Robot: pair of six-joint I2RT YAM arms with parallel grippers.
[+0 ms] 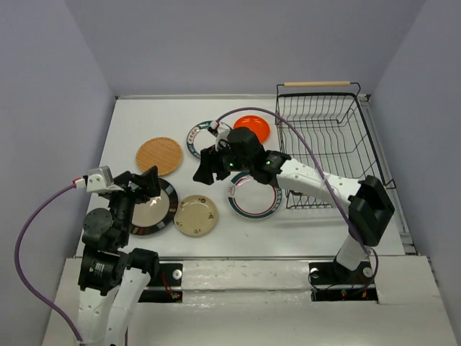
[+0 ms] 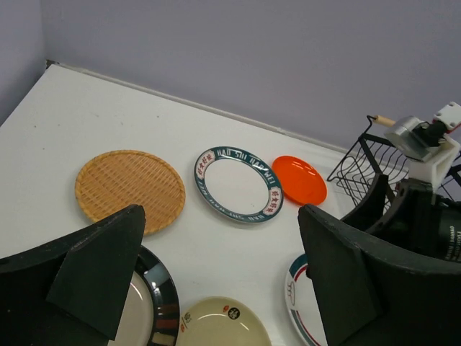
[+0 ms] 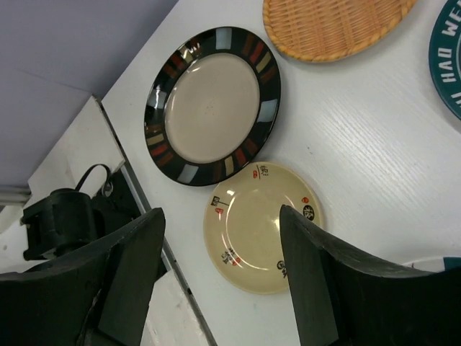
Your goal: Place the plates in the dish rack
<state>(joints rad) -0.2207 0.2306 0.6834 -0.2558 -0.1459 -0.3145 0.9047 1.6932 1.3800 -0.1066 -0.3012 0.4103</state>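
Overhead view: the dish rack [image 1: 328,140] stands at upper right on the white table [image 1: 137,122], with a wooden handle [image 1: 317,84] at its far end. All six plates lie flat on the table outside it. The woven tan plate [image 1: 160,155] is at upper left. The white plate with green patterned rim [image 1: 199,137] and the small orange-red plate [image 1: 252,127] are at upper centre, just beside each other. The white plate with striped rim [image 1: 253,196] is at centre, just beside the rack's near corner. The beige plate [image 1: 196,215] and the cream plate with dark rim [image 1: 155,213] are at lower left. The left gripper [image 1: 148,184] is over the cream plate, jaws wide, holding nothing. The right gripper [image 3: 220,274] is extended to frame centre, jaws wide and holding nothing. In its wrist view the beige plate appears between the fingers [image 3: 137,274], on the table beneath them.
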